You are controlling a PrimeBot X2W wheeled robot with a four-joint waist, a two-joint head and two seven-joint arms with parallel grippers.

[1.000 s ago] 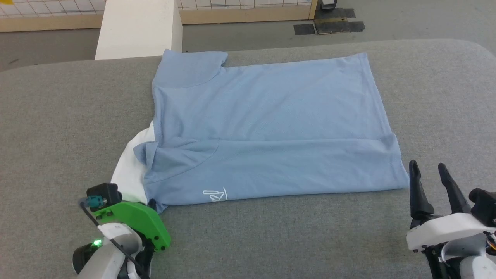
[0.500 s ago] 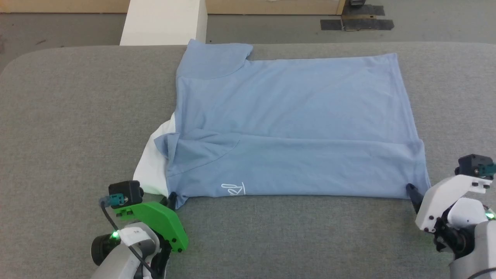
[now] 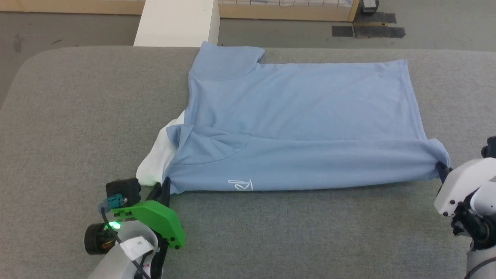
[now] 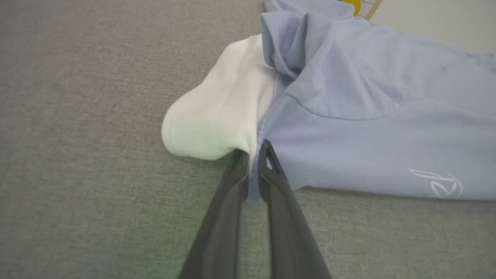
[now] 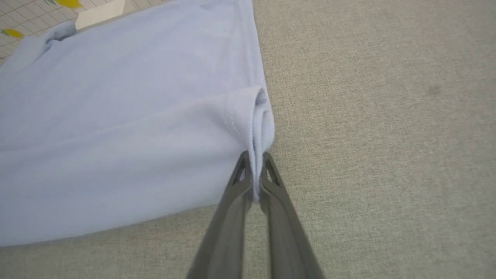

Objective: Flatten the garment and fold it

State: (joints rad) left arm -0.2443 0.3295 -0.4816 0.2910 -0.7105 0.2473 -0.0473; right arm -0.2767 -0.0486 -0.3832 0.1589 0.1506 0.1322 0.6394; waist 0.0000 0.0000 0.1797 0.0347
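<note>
Left gripper [image 3: 166, 185] and right gripper [image 3: 441, 169] each pinch a near corner of the blue T-shirt [image 3: 302, 112] on the grey table [image 3: 77, 116]. Left wrist view: fingers [image 4: 277, 193] squeeze soft cloth by the white part [image 4: 217, 112]. Right wrist view: fingers [image 5: 275, 209] clamp the floppy hem corner [image 5: 257, 112], likely the best hold.

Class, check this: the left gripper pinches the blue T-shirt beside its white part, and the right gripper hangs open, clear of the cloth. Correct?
Not quite. The right gripper is shut on a hem corner of the T-shirt, as the right wrist view shows. The rest stands.
</note>
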